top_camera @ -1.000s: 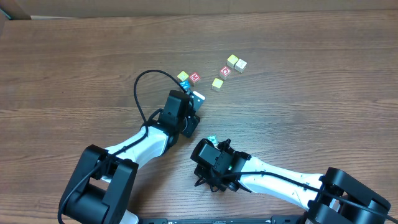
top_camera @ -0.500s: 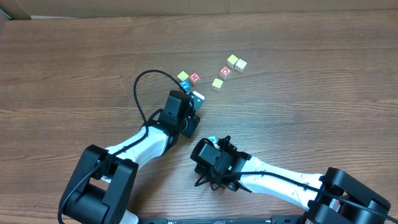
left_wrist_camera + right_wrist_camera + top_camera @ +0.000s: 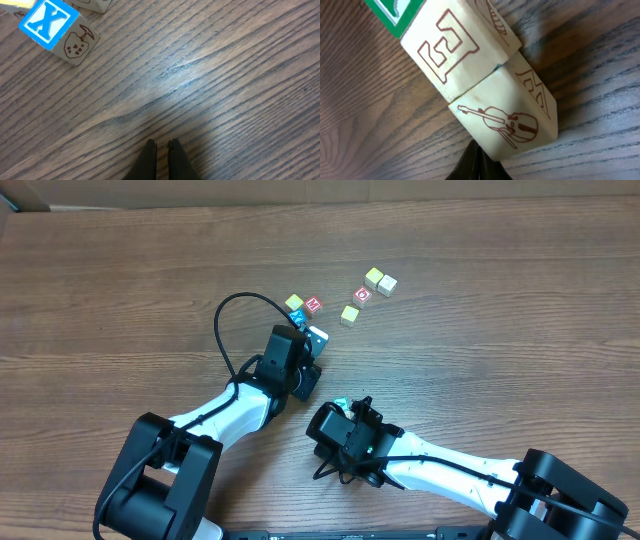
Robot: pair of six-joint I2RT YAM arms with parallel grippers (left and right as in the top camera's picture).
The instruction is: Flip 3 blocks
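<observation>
In the right wrist view two of the blocks lie pressed together: one with a green-and-white top and an outlined E on its side (image 3: 445,47), and a cream one with a violin drawing (image 3: 502,122). My right gripper (image 3: 476,152) is shut, its tips touching the violin block's lower edge and holding nothing. From overhead only the teal face (image 3: 339,404) shows beside the right gripper (image 3: 345,415). My left gripper (image 3: 161,146) is shut over bare wood, below a blue X cube (image 3: 48,22). The pale piece beside the left gripper (image 3: 305,338) is part of its mount.
Further back on the table lie a yellow-topped cube (image 3: 294,303), a red M cube (image 3: 313,304), another yellow-topped cube (image 3: 349,314), a red O cube (image 3: 362,294), and a yellow and cream pair (image 3: 380,281). The left arm's black cable (image 3: 225,330) loops over the wood.
The right wrist has shifted very slightly. The blocks and the left arm have not moved.
</observation>
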